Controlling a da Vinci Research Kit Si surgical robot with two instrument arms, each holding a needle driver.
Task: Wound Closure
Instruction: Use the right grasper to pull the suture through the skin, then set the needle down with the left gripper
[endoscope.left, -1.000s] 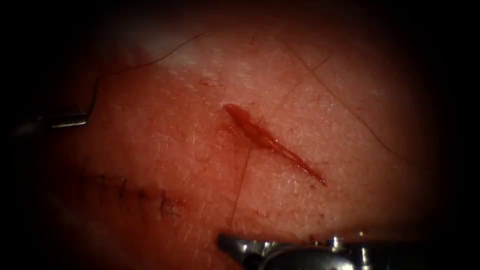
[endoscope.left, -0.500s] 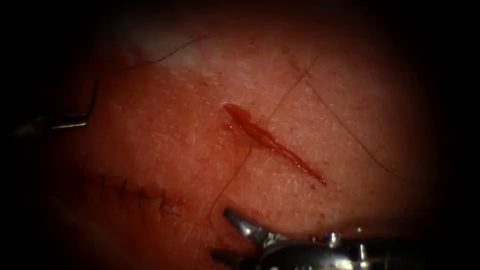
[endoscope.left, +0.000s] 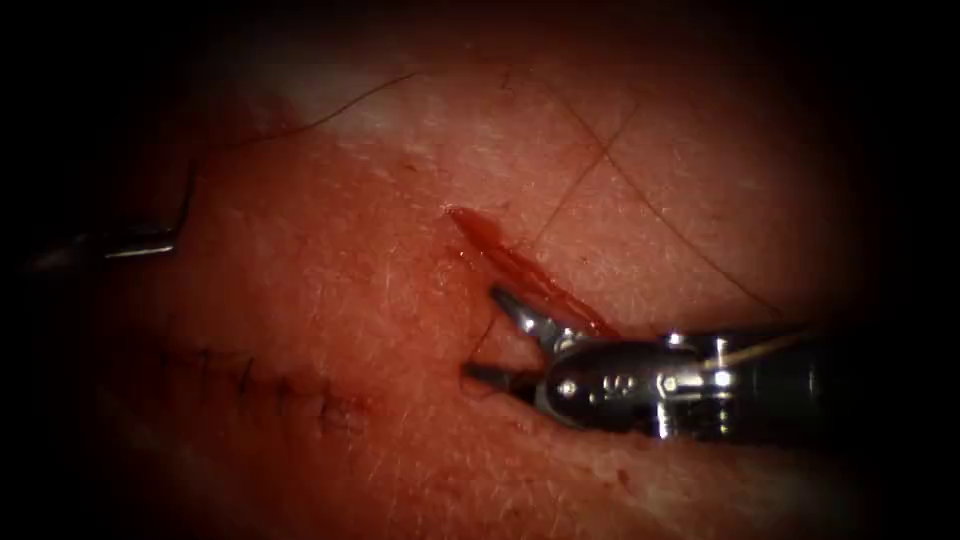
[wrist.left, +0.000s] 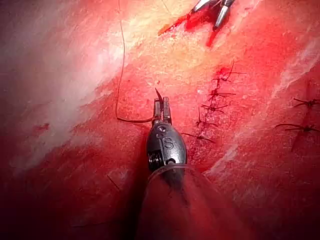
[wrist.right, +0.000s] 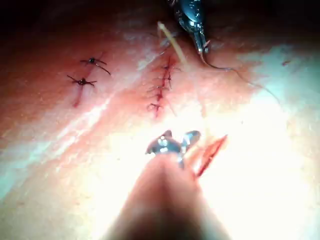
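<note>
Gaping wide just right of and below centre in the endoscope view, the right tool (endoscope.left: 483, 333) is gripping nothing. It is lying across the lower end of the cut (endoscope.left: 505, 255), one jaw beside the cut and the other lower, over the tissue (endoscope.left: 350, 300) to the cut's left. A strand of thread (endoscope.left: 590, 170) is passing through the gap between the jaws, ungripped. Small characters are showing on this tool's wrist, too fine to read.

At the far left edge of the frame, well apart from the cut, the left tool (endoscope.left: 172, 240) is clamping the needle (endoscope.left: 187, 205), which is standing clear of the tissue. Where along its curve it is being held I cannot tell. Thread is trailing from there toward the upper middle. The left wrist view is showing a stamped mark like an "S" on that tool's joint.

An older row of stitches (endoscope.left: 285, 385) is lying at lower left.
</note>
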